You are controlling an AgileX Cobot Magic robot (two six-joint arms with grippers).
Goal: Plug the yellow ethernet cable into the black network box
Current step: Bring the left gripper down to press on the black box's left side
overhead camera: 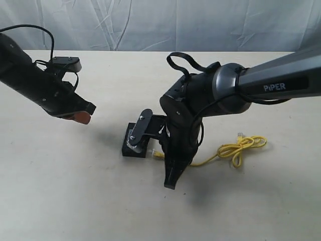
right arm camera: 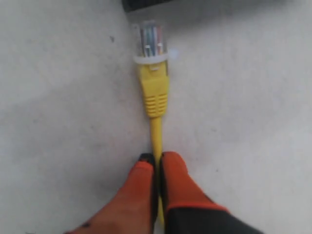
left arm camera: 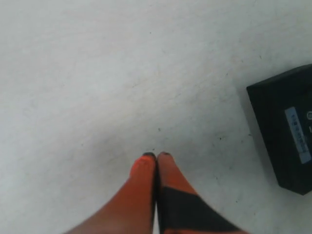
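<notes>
The black network box [overhead camera: 134, 146] lies flat on the table, partly under my right arm's wrist camera; in the left wrist view the box [left arm camera: 285, 146] shows a pale label. The yellow ethernet cable [overhead camera: 243, 146] lies to its right in a loose knot, and its near plug [overhead camera: 158, 154] points at the box. My right gripper [overhead camera: 172, 161] [right arm camera: 157, 156] is shut on the cable [right arm camera: 155, 97] just behind the clear plug [right arm camera: 151, 39], which is a short way from the box's edge [right arm camera: 146, 4]. My left gripper [overhead camera: 82, 117] [left arm camera: 157, 155] hovers shut and empty, left of the box.
The pale tabletop [overhead camera: 75, 201] carries only the box and cable. A crumpled white backdrop [overhead camera: 150, 22] hangs behind the far edge. The right arm [overhead camera: 281, 83] reaches in from the right across the middle.
</notes>
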